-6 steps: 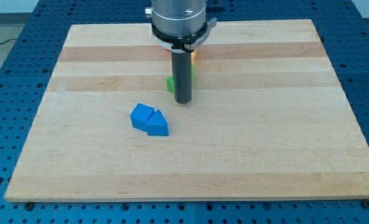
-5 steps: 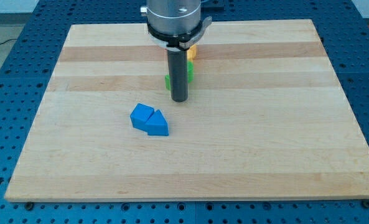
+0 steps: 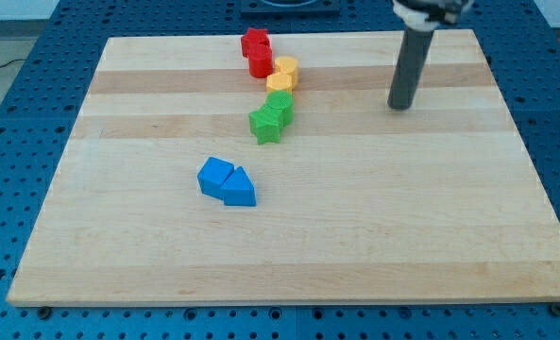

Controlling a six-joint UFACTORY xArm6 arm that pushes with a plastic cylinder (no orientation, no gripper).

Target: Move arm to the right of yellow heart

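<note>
Nearest the view's bottom, two blue blocks are seen pressed together on the wooden board, left of centre (their exact shapes cannot be settled, though one looks wedge-like). Farther up, a pair of green blocks is found, the lower one star-like, and just above them sit the yellow blocks: a yellow heart, as it is judged to be, touching a second yellow block at its lower left. At the far edge two red blocks are stacked in the same loose column. My tip is planted on the board well apart from all of these, toward the view's right and slightly lower than the yellow heart, with open wood between them. No gripper is carried, so nothing is grasped or clenched; only the bare rod is presented, and no block is touched by it. As for progress, the task is judged to be largely met, since the tip is placed on the heart's right side. What may be left is a short approach leftward and slightly upward, so that the tip is brought nearer the heart without the yellow pair being disturbed.
</note>
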